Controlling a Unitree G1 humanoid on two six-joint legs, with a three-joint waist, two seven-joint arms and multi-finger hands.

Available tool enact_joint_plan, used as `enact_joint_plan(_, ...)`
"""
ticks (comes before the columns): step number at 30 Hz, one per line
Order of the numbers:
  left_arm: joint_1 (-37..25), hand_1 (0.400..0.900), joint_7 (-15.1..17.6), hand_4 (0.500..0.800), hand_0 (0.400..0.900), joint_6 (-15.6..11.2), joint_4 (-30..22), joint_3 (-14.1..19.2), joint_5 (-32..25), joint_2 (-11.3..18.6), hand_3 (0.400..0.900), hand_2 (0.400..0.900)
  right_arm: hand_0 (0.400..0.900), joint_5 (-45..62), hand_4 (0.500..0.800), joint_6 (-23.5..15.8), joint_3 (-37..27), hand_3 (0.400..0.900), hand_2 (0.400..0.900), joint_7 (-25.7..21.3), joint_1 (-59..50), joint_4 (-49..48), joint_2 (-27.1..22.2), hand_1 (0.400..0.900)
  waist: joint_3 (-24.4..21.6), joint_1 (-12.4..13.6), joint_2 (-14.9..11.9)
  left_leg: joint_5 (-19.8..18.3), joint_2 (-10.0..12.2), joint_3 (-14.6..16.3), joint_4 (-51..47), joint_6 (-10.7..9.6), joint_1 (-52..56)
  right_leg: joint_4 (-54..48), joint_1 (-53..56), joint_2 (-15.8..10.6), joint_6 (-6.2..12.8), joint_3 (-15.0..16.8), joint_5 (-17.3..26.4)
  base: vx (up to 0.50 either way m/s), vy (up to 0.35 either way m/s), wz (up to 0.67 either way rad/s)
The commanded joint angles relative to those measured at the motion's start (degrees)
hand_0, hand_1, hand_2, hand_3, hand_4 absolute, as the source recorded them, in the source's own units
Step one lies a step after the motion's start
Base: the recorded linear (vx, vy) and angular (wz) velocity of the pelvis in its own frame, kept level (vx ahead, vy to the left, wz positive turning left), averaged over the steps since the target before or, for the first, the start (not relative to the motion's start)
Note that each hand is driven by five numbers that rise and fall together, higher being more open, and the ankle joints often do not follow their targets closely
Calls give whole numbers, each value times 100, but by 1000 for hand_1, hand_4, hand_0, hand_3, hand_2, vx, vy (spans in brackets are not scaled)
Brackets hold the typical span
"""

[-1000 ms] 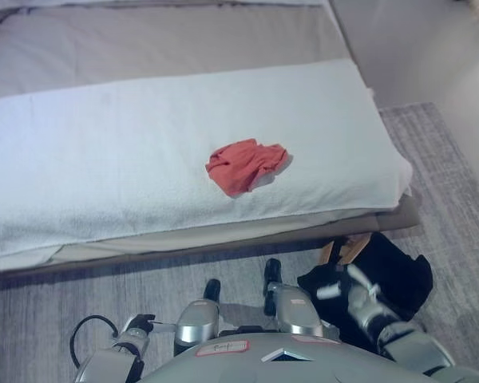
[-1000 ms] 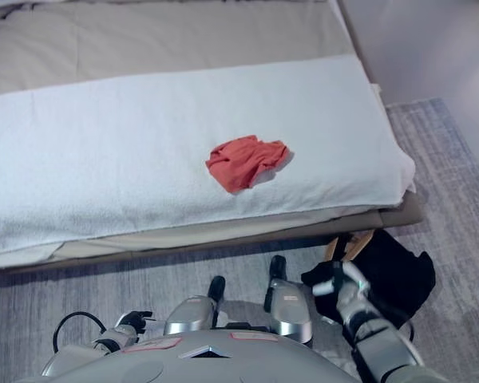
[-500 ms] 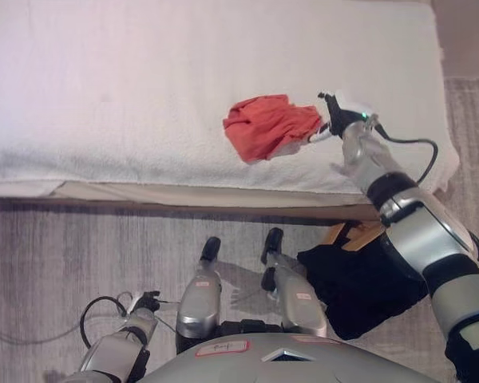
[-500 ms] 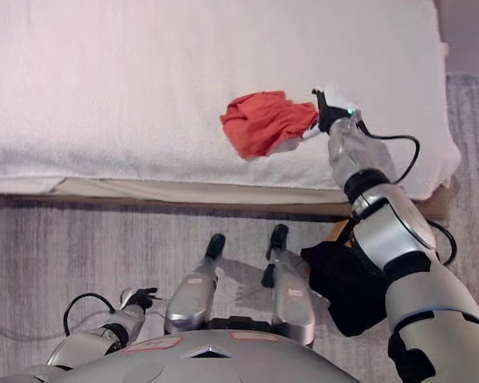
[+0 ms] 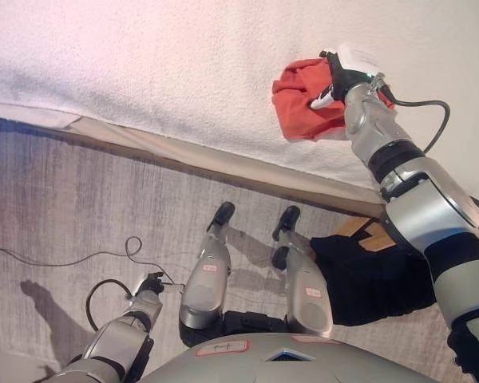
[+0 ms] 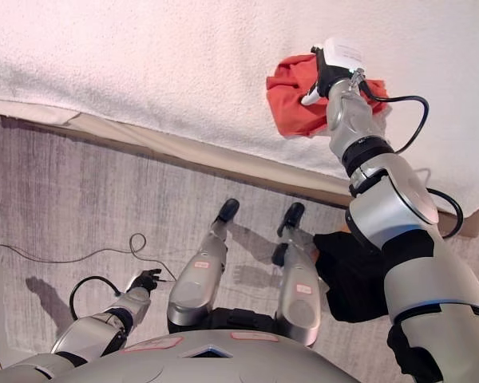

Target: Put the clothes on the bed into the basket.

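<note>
Red garment (image 5: 297, 108) on bed (image 5: 144, 72), directly under right hand (image 5: 337, 80); its fingers are spread. Left hand (image 5: 151, 283) low, fingers spread.

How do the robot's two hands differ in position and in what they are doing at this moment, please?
The right hand is stretched out over the white bed cover and hovers above the red garment; the left hand hangs low over the grey rug, touching nothing. The right hand is at the task's clothing, while the left hand is idle, far from it. Both are dark hands on silver-grey arms.
</note>
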Motion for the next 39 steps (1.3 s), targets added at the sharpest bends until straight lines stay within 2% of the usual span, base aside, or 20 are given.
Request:
enact_joint_plan(1, 260, 900, 213, 800, 900, 183, 104, -42, -267, 370, 900, 900, 900, 132, 800, -19, 245, 900, 900, -214, -914, 235, -76, 900, 147, 80, 67, 795, 84, 450, -1086, 339, 312, 1131, -618, -253, 359, 547, -402, -35, 0, -2)
enact_joint_plan(14, 95, 900, 255, 800, 900, 162, -26, -123, -483, 413, 900, 900, 900, 499, 800, -65, 167, 900, 900, -37, -1160, 385, -210, 900, 620, 175, 340, 938, 38, 417, -947, 313, -293, 1719, -1418, -387, 331, 618, -552, -43, -5, 3)
enact_joint_plan(25, -69, 900, 205, 800, 900, 150, -171, -263, -613, 376, 900, 900, 900, 650, 800, -40, 185, 900, 900, 138, -1466, 603, -320, 900, 729, 112, 335, 937, -10, 469, -801, 313, -678, 1994, -1904, -440, 348, 696, -583, -38, 3, 0)
enact_joint_plan(26, -87, 900, 202, 800, 900, 152, -177, -276, -618, 370, 900, 900, 616, 701, 629, -46, 175, 616, 616, 134, -1490, 587, -343, 616, 729, 104, 327, 939, -12, 469, -791, 313, -705, 2008, -1931, -442, 347, 692, -581, -36, 1, -2)
enact_joint_plan(27, -98, 900, 191, 800, 900, 151, -177, -275, -629, 371, 900, 900, 400, 757, 500, -61, 159, 400, 400, 122, -1499, 569, -378, 400, 729, 103, 324, 935, -10, 472, -789, 315, -716, 2014, -1954, -445, 349, 698, -580, -34, -5, -1)
enact_joint_plan(30, -84, 900, 198, 800, 900, 154, -187, -263, -647, 384, 900, 900, 400, 1073, 500, -116, 30, 400, 400, 93, -1537, 458, -444, 400, 729, 89, 292, 933, -24, 471, -785, 320, -721, 2011, -1953, -451, 352, 685, -567, -11, -4, 1)
enact_joint_plan(39, -8, 900, 191, 800, 900, 160, -112, -196, -592, 485, 900, 900, 400, 1144, 500, -126, -47, 400, 400, 21, -1518, 436, -510, 400, 729, 61, 246, 886, -18, 530, -886, 331, -442, 1881, -1727, -489, 428, 676, -460, -6, 11, -5)
